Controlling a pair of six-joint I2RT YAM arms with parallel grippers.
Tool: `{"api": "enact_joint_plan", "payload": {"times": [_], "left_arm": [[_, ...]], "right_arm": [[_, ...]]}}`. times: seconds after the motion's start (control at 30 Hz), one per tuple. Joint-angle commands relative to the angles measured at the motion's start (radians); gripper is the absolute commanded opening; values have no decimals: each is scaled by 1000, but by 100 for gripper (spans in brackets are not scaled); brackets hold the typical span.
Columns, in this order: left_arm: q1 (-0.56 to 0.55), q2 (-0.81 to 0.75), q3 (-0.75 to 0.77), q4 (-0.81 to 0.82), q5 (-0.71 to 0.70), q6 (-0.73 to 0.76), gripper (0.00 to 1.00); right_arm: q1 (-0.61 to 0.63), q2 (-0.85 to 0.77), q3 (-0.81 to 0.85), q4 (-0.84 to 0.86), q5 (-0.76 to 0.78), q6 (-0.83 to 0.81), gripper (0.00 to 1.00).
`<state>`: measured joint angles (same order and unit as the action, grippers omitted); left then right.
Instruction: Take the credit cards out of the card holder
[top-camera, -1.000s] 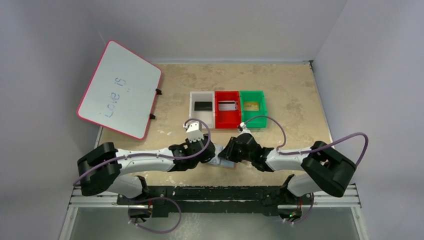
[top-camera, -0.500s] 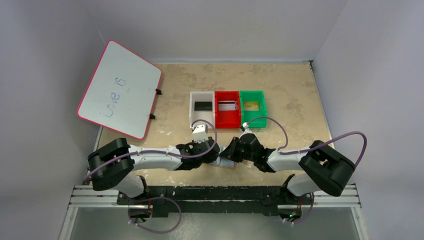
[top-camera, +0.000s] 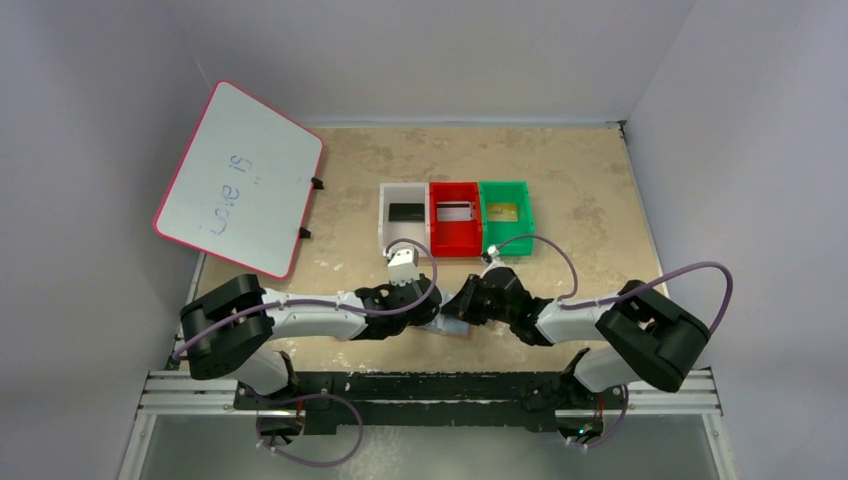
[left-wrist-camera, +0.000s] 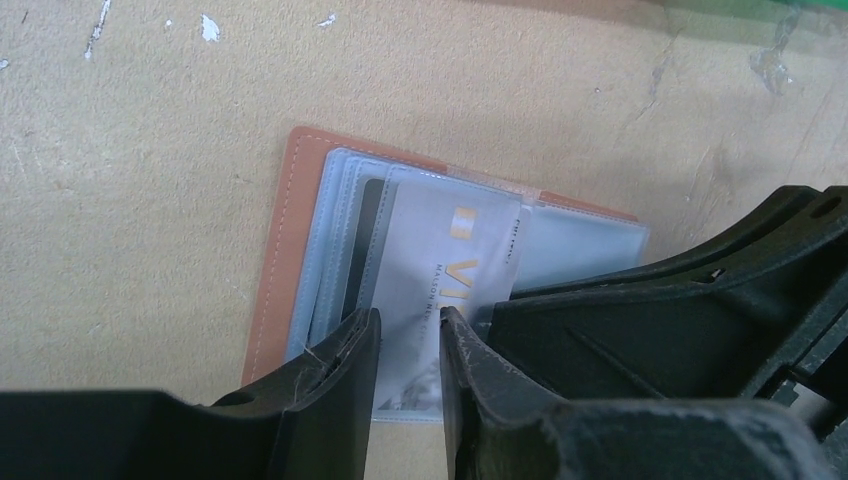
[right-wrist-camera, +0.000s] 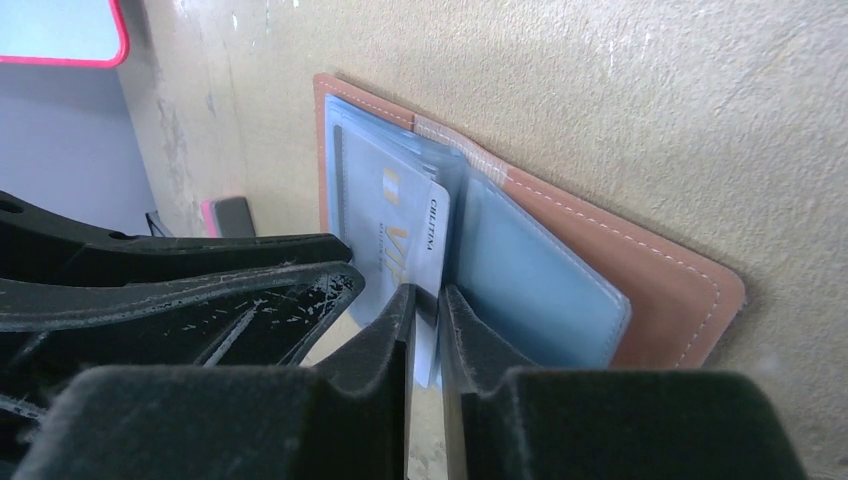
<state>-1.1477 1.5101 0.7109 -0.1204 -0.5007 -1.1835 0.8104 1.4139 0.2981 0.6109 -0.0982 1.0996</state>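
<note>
Centrally, card holder (left-wrist-camera: 272, 262) lying open on the table (left-wrist-camera: 120, 150), silver-grey card (left-wrist-camera: 445, 265) among its pale blue sleeves, left gripper (left-wrist-camera: 408, 318) jaws narrowly apart over that card's near edge, right gripper (right-wrist-camera: 426, 296) almost closed, pinching that card edge.

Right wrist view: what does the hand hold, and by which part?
Apparently the silver-grey rectangular plastic card, pinched at its near edge.
</note>
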Motion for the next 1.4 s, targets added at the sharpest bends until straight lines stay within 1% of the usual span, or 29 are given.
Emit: {"api": "enact_joint_plan", "payload": {"times": [0.0,0.1,0.23,0.53,0.7,0.83,0.97,1.03,1.2,1.37], "left_arm": [[-3,15,22,8,12,-2,27],[-3,18,26,-21,-6,-6,26],[-2,28,41,-76,-37,-9,25],[-3,41,61,-146,-77,-9,25],[-3,41,62,-154,-83,-8,24],[-3,41,65,-153,-84,-7,24],[-3,38,68,-143,-75,-4,24],[-4,31,67,-130,-66,2,25],[-5,-26,61,-85,-54,11,30],[-7,-91,55,5,-21,39,33]], "right_arm": [[-7,-11,-23,42,-18,6,12],[-12,-21,-30,42,-20,8,5],[-21,-31,-38,40,-24,7,0],[-42,-73,-66,20,-35,3,0],[-50,-112,-62,-54,-11,-16,0],[-53,-148,-60,-105,14,-27,0],[-55,-151,-59,-112,18,-29,0],[-56,-140,-56,-107,13,-31,0],[-56,-85,-44,-77,-9,-39,0],[-56,-38,-35,-54,-18,-41,0]]}}
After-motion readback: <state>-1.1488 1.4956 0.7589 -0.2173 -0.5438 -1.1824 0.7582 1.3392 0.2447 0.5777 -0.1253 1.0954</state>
